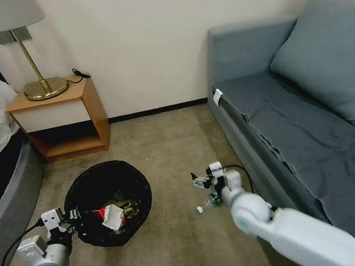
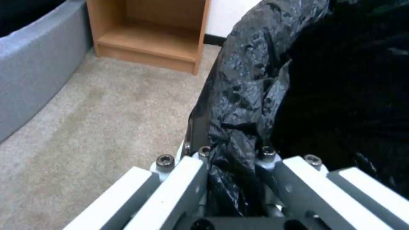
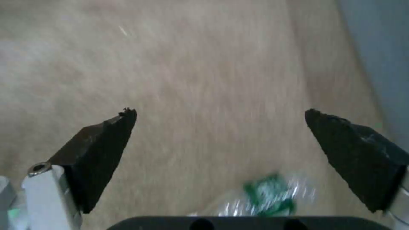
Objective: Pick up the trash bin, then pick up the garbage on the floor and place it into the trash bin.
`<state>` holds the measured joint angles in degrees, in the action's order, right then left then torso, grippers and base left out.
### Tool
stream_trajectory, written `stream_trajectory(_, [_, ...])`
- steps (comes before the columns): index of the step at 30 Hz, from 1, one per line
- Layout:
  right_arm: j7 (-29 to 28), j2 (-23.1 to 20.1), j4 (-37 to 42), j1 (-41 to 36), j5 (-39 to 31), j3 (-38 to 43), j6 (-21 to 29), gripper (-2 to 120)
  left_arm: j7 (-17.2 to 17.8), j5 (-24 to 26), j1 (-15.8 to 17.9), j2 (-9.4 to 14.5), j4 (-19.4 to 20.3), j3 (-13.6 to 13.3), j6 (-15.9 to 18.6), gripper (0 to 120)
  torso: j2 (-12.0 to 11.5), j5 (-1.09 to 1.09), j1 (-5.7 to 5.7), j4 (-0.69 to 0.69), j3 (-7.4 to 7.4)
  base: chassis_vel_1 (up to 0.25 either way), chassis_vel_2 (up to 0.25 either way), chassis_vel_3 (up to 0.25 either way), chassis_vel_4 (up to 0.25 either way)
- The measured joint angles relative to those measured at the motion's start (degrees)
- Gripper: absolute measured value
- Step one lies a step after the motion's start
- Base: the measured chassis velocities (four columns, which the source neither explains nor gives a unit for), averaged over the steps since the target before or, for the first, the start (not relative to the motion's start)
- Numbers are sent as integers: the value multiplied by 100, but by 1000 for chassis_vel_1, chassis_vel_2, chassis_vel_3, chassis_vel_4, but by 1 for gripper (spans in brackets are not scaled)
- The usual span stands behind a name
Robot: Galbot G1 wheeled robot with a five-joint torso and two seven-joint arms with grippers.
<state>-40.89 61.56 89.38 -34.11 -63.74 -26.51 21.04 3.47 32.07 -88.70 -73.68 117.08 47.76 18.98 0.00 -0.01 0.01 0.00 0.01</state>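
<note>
One small clear bottle (image 1: 208, 202) lies on the carpet beside the sofa (image 1: 302, 132), under the right gripper (image 3: 220, 127) with fingers spread. Light, slick and easily dented, it looks best taken across its middle. Left gripper (image 1: 72, 216) pinches the bin's (image 1: 108, 203) crinkled black bag rim.

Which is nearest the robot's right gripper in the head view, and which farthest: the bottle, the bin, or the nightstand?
From the right gripper, its jaws open:
1. The bottle, on the carpet right beside it, near the sofa.
2. The bin, across the carpet toward the robot's left, held at its rim by the left gripper.
3. The nightstand, against the far wall by the bed.
</note>
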Motion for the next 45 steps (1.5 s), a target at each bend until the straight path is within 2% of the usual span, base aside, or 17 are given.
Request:
stream_trajectory(4, [-780, 726, -736, 345, -1172, -117, 398, 100, -15, -29, 91, -44, -102, -40, -43, 3, 0, 0, 0, 3, 0, 0, 0, 0, 0])
stream_trajectory(5, [-780, 726, -736, 345, -1172, -117, 398, 100, -15, -29, 91, -44, -102, -40, -43, 3, 0, 0, 0, 3, 0, 0, 0, 0, 0])
stream_trajectory(8, [-1296, 1138, -1171, 406, -1729, -4, 655, 100, -24, -32, 192, -35, -191, -76, -59, 3, 0, 0, 0, 2, 0, 0, 0, 0, 0])
stream_trajectory(13, [-1494, 1325, -1633, 328, -1840, 347, 775, 100, -50, -23, 288, 23, -340, -108, -79, 3, 0, 0, 0, 0, 0, 0, 0, 0, 0])
stream_trajectory(27, [-1610, 1475, -2218, 37, -1705, 818, 775, 100, -102, 8, 362, 112, -562, -176, -148, 3, 0, 1, 0, 0, -1, 0, 0, 0, 0])
stream_trajectory(39, [-1238, 1993, -3262, 30, -1018, 1001, 617, 100, -188, 39, 316, 217, -691, 3, -269, 3, 0, 1, 0, 1, -1, 0, 0, 0, 0])
stream_trajectory(45, [-1056, 2055, -3501, 37, -781, 1043, 562, 100, -205, 52, 316, 225, -733, 54, -292, 3, 0, 1, 0, 1, -1, 0, 0, 0, 0])
